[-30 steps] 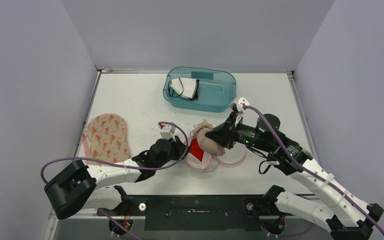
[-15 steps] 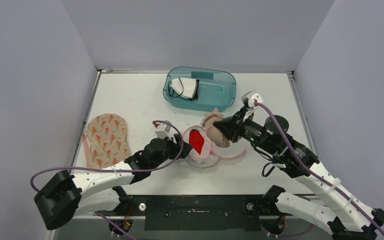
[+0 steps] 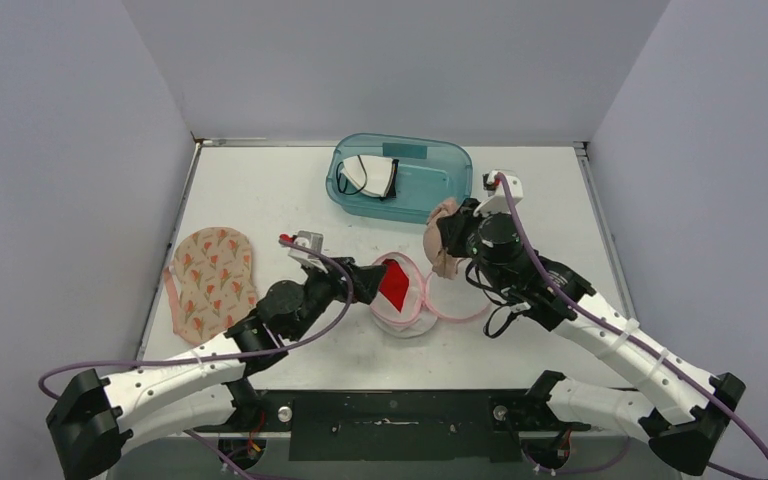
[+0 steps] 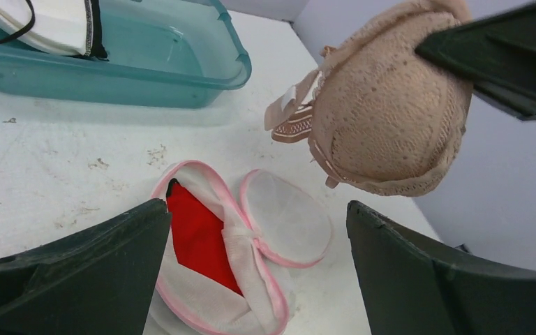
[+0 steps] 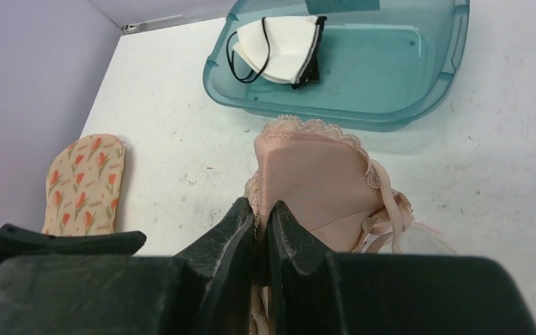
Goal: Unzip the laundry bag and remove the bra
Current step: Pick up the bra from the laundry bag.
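Free room and obstructions on the table (image 3: 260, 195). Open ground: the back-left quarter between the patterned pouch (image 3: 212, 278) and the teal tub (image 3: 457, 195), the back-right corner beside the tub, and a bare strip along the near edge in front of the laundry bag (image 4: 279, 216). Obstructions: the tub at back centre; the unzipped laundry bag at centre; the pouch by the left edge; the bra (image 4: 384, 118), hanging between tub and bag, pinched in the right gripper (image 5: 263, 213); the left gripper (image 3: 365, 283), jaws spread wide, just left of the bag. Walls (image 3: 70, 180) close three sides.
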`<state>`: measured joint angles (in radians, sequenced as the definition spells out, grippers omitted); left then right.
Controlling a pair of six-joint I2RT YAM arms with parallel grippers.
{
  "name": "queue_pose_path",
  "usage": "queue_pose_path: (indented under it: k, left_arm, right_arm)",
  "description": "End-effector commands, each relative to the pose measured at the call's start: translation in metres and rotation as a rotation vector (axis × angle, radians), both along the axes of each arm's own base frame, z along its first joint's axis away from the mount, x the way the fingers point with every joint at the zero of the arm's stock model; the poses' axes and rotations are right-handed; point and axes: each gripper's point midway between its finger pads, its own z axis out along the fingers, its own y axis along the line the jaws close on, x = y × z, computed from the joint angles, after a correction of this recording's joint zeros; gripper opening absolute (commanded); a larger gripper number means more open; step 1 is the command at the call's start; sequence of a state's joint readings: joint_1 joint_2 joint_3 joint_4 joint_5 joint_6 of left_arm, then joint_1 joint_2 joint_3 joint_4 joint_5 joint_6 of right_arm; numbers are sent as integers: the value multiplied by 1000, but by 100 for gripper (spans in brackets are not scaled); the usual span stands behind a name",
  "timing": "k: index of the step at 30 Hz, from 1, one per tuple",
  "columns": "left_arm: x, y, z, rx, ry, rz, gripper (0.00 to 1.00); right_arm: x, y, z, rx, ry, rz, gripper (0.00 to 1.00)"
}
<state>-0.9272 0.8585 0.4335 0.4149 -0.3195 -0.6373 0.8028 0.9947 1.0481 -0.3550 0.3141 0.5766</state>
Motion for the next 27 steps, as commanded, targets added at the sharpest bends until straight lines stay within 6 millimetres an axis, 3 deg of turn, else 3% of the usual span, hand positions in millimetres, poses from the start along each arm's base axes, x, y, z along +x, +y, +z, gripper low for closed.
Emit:
queue_pose_path:
  k: [1,6,12,27]
  left_arm:
    - [3,-22,46,68,-202,16,96]
    - [-8,-55,61,241,-312,46,96]
    - [-7,-84,69,281,-358,38,96]
    - [6,-117,44,392,-334,81,99]
  right_arm:
    - [15,-6,5,98,23,-169,5]
    - [18,-5,-1,132,81,-227,5]
    - [16,7,-10,184,129,-197,5]
    - [10,21,-8,261,155,-134,5]
